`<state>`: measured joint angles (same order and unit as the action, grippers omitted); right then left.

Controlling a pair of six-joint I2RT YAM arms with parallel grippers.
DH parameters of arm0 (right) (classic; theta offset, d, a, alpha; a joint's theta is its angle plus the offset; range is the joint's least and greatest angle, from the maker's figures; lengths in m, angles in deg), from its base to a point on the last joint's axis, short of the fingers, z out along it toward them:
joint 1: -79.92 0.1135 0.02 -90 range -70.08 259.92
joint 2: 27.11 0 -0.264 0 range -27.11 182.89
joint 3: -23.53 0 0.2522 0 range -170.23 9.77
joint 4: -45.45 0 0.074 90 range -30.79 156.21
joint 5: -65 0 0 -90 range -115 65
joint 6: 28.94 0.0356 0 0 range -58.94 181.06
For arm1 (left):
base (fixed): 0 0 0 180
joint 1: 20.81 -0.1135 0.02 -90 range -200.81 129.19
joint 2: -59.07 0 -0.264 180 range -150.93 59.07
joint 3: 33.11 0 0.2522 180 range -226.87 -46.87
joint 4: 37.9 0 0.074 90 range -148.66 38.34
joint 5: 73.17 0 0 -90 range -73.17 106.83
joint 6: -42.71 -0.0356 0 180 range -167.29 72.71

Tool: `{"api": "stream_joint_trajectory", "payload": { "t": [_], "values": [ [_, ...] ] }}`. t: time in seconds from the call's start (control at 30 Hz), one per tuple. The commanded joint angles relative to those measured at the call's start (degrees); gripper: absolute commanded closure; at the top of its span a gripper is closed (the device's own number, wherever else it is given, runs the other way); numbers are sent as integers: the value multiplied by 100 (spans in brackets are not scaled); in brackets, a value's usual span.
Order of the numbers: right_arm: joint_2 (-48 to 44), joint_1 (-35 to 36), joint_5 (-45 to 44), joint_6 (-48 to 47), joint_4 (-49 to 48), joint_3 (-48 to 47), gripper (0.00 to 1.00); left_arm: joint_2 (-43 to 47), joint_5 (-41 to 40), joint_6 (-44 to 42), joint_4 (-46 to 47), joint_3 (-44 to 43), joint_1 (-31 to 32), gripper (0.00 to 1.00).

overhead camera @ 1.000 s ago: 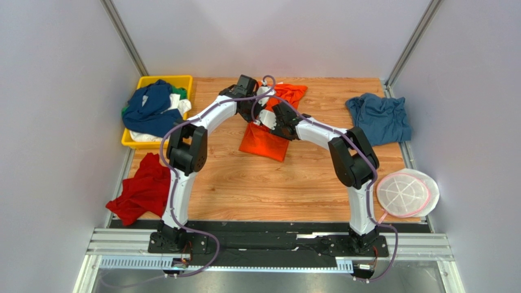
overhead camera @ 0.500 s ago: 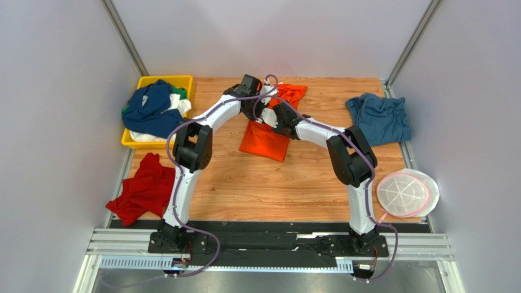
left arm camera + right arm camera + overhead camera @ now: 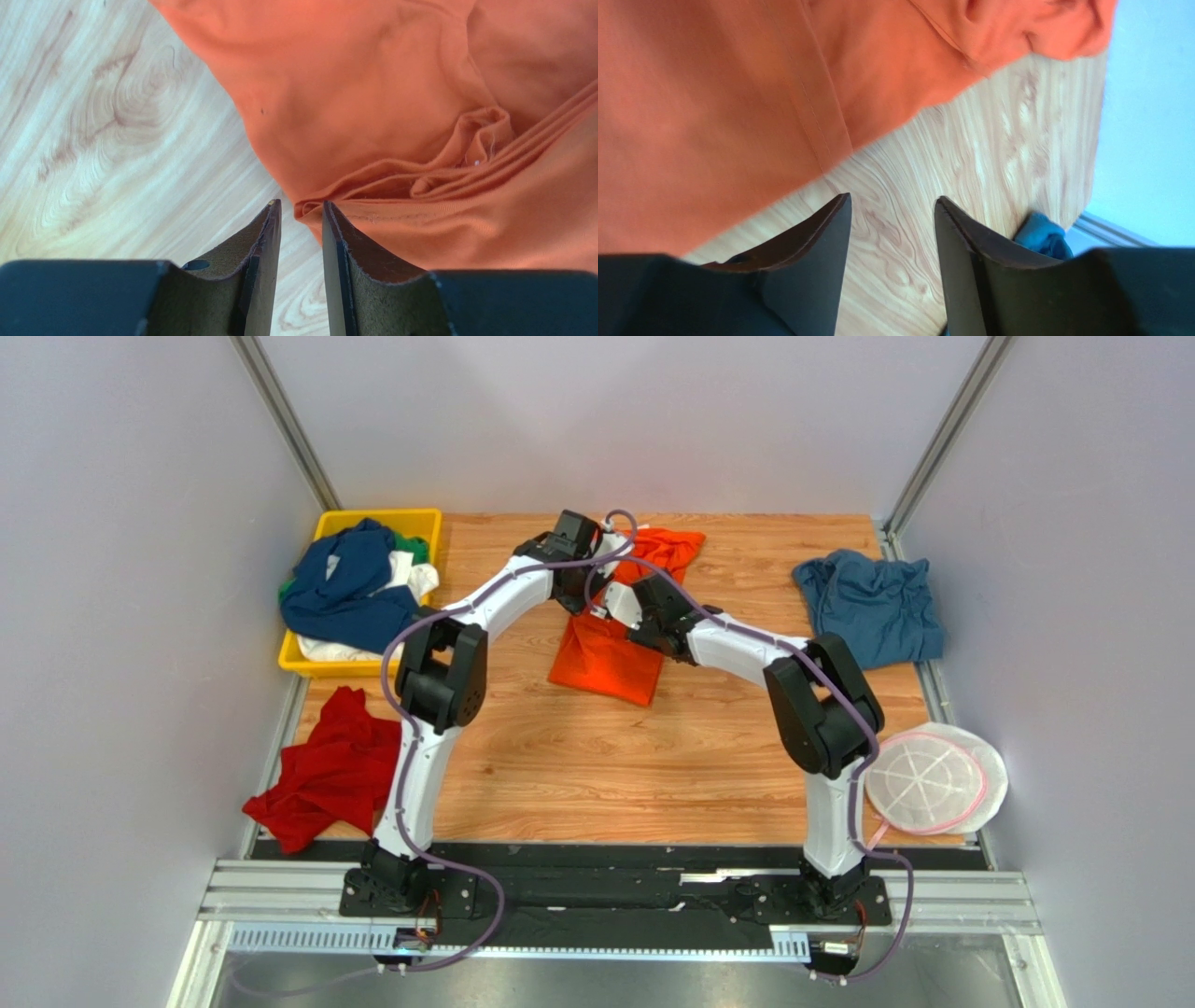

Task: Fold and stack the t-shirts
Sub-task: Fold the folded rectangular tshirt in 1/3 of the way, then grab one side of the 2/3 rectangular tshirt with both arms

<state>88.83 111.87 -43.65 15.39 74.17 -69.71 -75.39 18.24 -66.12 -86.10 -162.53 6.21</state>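
Though half-hidden, orange t-shirt, perhaps bunched

An orange t-shirt lies rumpled on the wooden worktop. The left end effector and right end effector meet close together over its middle. To its left, a yellow tray holds a navy t-shirt. A red t-shirt lies near-left of it, a steel-blue t-shirt to its right and a white-and-pink disc near-right.
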Motion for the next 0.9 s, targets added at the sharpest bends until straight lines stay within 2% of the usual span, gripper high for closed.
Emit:
{"api": "stream_joint_trajectory", "payload": {
  "t": [0.0, 0.17, 0.3, 0.4, 0.47, 0.67, 0.87],
  "values": [
    [-817, 31, -200, 260, -432, 301, 43, 736, -184, 231, 235, 227, 31, 60],
    [-1292, 31, -262, 506, -406, 565, 35, 1500, -361, 310, 367, 631, 13, 49],
    [-1714, 31, -78, 901, 136, 609, 26, 2062, -247, 310, 254, 1158, 4, 40],
    [-1951, 57, 195, 1288, 567, 662, 20, 2388, 69, 275, -89, 1509, 4, 36],
    [-2075, 101, 370, 1455, 727, 767, 12, 2564, 473, 187, -352, 1738, 4, 30],
    [-2672, 575, 617, 1395, 938, 1365, 8, 3039, 1396, -50, -678, 2757, 4, 27],
    [-2419, 1058, 609, 1377, 1036, 1523, 11, 3083, 1660, -165, -556, 3163, 4, 25]
  ]
}}
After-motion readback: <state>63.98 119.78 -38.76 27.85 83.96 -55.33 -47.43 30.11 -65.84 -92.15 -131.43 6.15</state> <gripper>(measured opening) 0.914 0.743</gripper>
